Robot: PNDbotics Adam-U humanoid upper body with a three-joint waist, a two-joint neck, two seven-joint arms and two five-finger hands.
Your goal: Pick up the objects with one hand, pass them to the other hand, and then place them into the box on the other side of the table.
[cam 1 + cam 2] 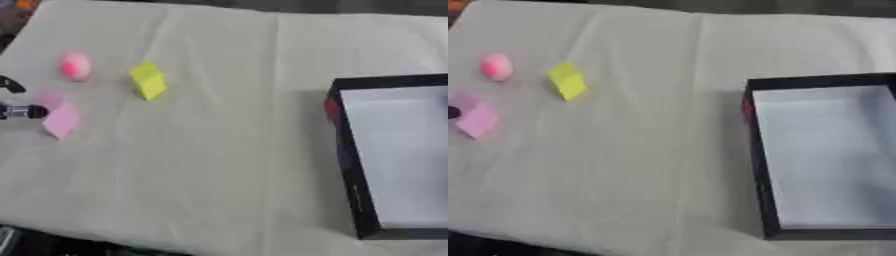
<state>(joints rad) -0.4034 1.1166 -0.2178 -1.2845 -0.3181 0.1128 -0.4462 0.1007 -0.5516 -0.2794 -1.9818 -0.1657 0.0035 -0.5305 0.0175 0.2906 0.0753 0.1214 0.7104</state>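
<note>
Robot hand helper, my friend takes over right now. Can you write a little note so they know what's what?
Left robot hand: only its tip shows at the left edge, beside the pink block; can't tell if it holds it. Right robot hand: out of sight.
Pink ball and yellow block sit on the cloth, left side.
Box on the right looks empty.
Done: nothing in the box. Left: pick up, pass over and drop in all three.

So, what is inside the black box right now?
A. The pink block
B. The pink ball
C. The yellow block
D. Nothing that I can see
D: the box shows only its pale bare floor, while the yellow block, the pink ball and the pink block all lie on the cloth at the left.
</note>
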